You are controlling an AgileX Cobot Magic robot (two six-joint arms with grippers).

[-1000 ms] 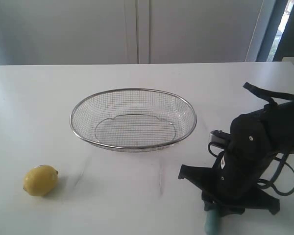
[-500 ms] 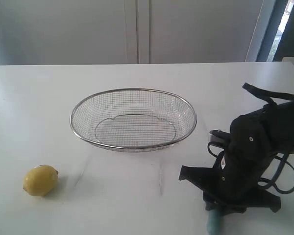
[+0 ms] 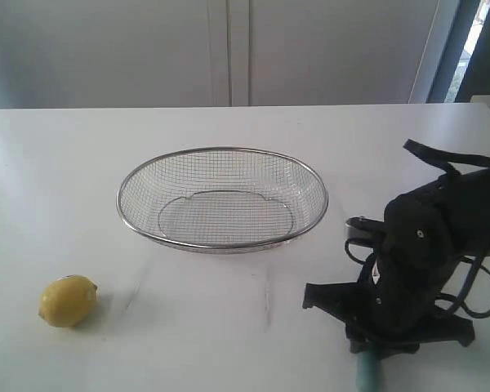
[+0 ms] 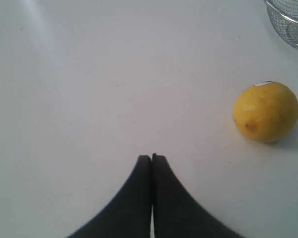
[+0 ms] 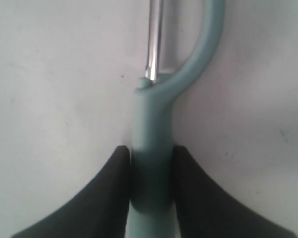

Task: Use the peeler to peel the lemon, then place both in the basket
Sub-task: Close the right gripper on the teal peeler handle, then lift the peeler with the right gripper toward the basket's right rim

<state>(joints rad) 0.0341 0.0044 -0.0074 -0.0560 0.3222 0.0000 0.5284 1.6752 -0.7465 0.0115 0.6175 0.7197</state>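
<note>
Half of peeler (image 5: 152,124) head cropped, apparently; right gripper (image 5: 151,154) clamps handle.

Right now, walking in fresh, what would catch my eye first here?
The wide wire basket sits empty in the middle of the white table. A bright yellow lemon lies alone toward the exterior view's lower left. At lower right, the black right gripper grips the handle of a teal peeler.

White table (image 3: 65,180), wire basket (image 3: 223,245) at its middle, lemon (image 3: 67,300) near left, peeler (image 3: 366,374) near right.
</note>
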